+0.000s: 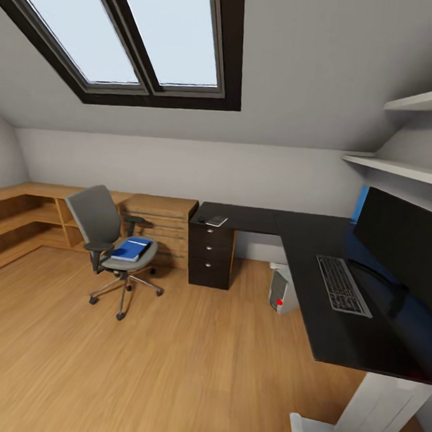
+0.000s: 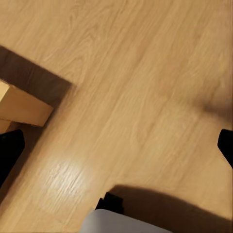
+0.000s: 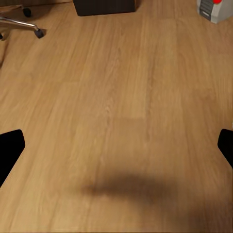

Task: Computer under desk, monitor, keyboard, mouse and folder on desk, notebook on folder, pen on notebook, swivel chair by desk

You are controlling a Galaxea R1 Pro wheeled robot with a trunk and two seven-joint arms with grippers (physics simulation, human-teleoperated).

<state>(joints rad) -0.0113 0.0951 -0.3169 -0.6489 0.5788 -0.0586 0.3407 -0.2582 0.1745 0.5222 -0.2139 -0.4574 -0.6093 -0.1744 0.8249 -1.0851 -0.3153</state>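
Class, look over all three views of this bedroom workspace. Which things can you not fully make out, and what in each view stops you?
- Monitor: head view, cut off by the right edge.
- Computer: head view, partly hidden behind the desk top.
- Small object on the desk's far end: head view, too small to identify.
- Blue items on the swivel chair: head view, too small to tell folder, notebook or pen apart.

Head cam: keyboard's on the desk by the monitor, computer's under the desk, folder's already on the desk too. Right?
Not quite. The folder is not on the desk; the head view shows it lying on the seat of the chair, out on the floor away from the desk. The rest holds: the keyboard is on the desk by the monitor, and the computer stands under the desk.
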